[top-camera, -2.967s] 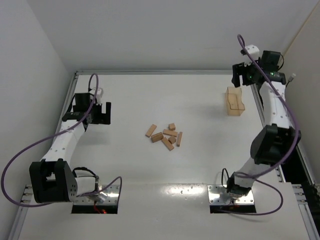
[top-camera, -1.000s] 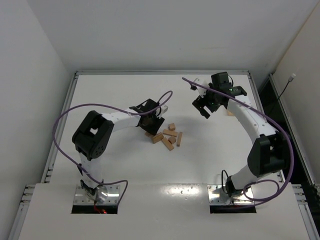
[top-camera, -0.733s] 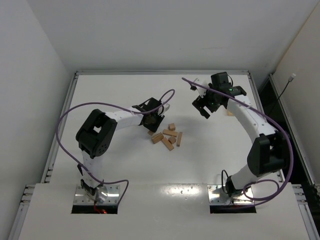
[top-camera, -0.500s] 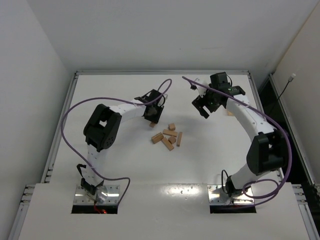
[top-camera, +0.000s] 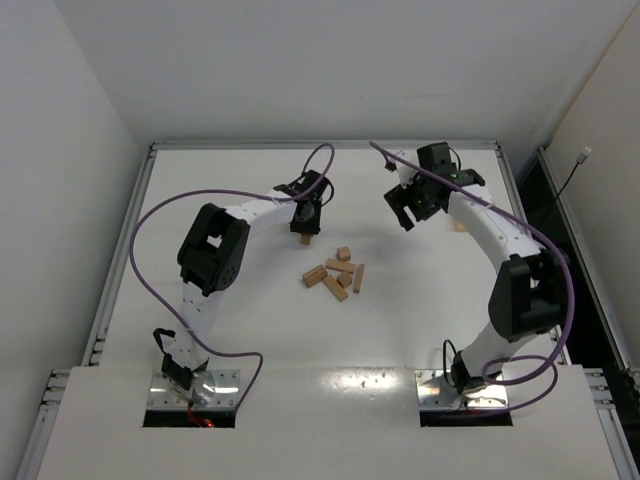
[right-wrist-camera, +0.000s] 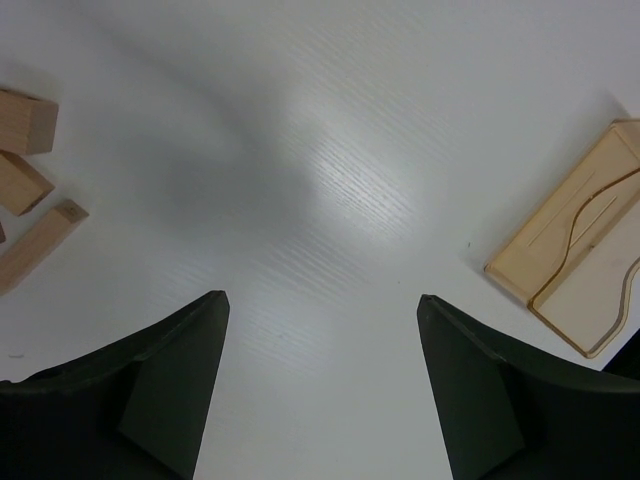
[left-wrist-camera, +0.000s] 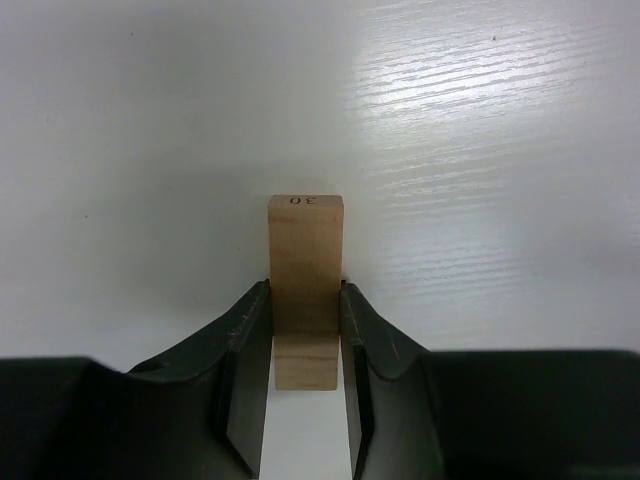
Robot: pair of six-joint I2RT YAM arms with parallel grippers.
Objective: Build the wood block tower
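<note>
Block (left-wrist-camera: 305, 250) is pinched tight in my left gripper (left-wrist-camera: 303, 305), just far and left of the loose blocks (top-camera: 335, 272). My right gripper (right-wrist-camera: 320, 298) hangs spread wide, holding nothing. I hold the block around its middle.

Your rig: white, black and purple.
Your left arm (top-camera: 255, 212) and right arm (top-camera: 490, 225) were built of white link shells joined by bulky black housings, and a loose purple cable (top-camera: 134, 260) looped along each. Each base sat on a speckled metal plate (top-camera: 435, 390). Your left gripper (left-wrist-camera: 305, 375) and right gripper (right-wrist-camera: 320, 400) wore matte black, wedge-shaped fingers (right-wrist-camera: 150, 400).
</note>
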